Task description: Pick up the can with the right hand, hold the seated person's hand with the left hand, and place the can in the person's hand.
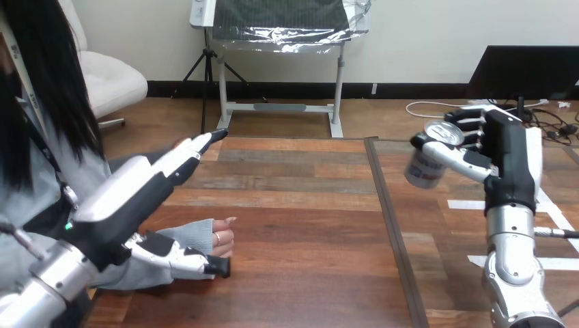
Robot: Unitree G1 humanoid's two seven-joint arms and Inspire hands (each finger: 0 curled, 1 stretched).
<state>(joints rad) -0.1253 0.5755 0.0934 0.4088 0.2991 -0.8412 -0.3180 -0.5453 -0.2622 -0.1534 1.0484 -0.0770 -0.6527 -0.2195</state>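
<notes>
Holds the left hand [136,190] out open, fingers straight above the person's hand [217,236] on the table [307,225], thumb just beside it. Grips the can [427,160] aloft in the right hand [504,147], fingers curled round it.

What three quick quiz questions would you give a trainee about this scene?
1. True or false: the can lies on the table.
2. Which one grips the can? A) the left one B) the right one C) neither
3. Fill in: the person's hand rests on the ____, next to the thumb of the left robot hand.

Key: 1. False, it is held up in the air. 2. B, the right robot hand. 3. table.
</notes>
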